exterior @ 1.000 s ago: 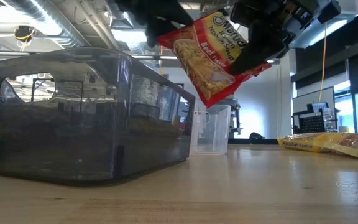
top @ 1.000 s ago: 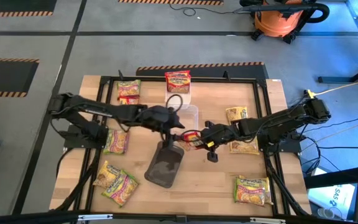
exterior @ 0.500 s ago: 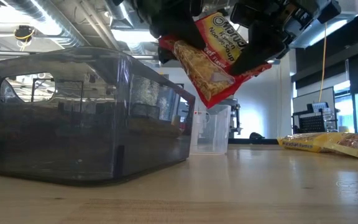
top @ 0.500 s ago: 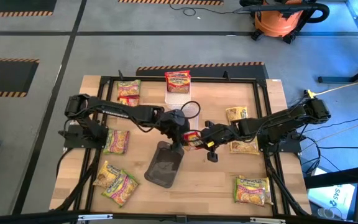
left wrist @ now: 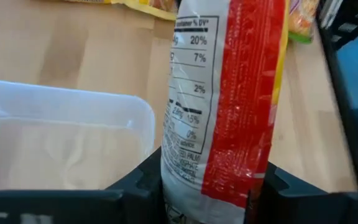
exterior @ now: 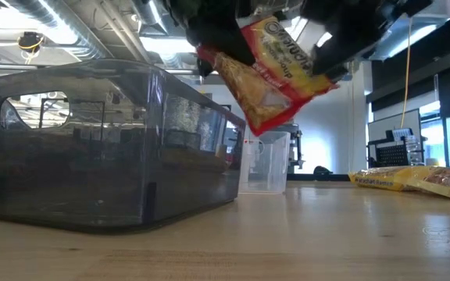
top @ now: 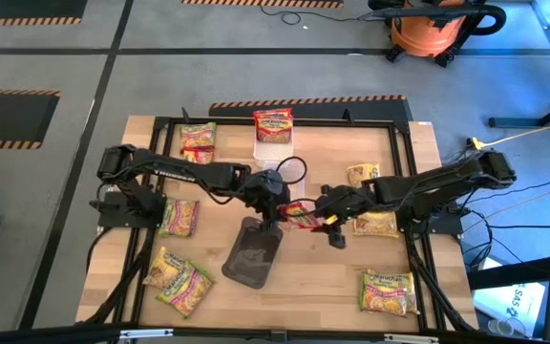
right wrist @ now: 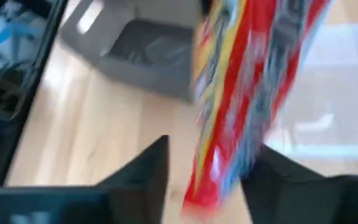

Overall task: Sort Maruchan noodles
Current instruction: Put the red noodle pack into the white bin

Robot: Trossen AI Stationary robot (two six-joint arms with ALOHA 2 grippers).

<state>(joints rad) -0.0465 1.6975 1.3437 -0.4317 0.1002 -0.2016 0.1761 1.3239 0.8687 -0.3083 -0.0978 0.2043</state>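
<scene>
While the red packet (exterior: 276, 74) is hanging in mid-air above the table, between the dark bin (top: 253, 252) and the clear tub (top: 289, 174), a handover is being made from right arm to left. The left gripper (top: 280, 203), wide open a second ago, is now being closed on the packet's edge; in its wrist view the packet (left wrist: 225, 106) is pinched between the two fingers. The right gripper (top: 325, 212), clamped on it a second ago, is being opened: in its wrist view the fingers (right wrist: 143, 168) are standing apart with the packet (right wrist: 241, 99) loose between them, and the arm is being drawn back slightly. The packet is being tilted compared with before. Judged from this, custody is being passed to the left arm so the packet can be dropped into a container on its side. The other packets (top: 187, 283) are being left on the table.
</scene>
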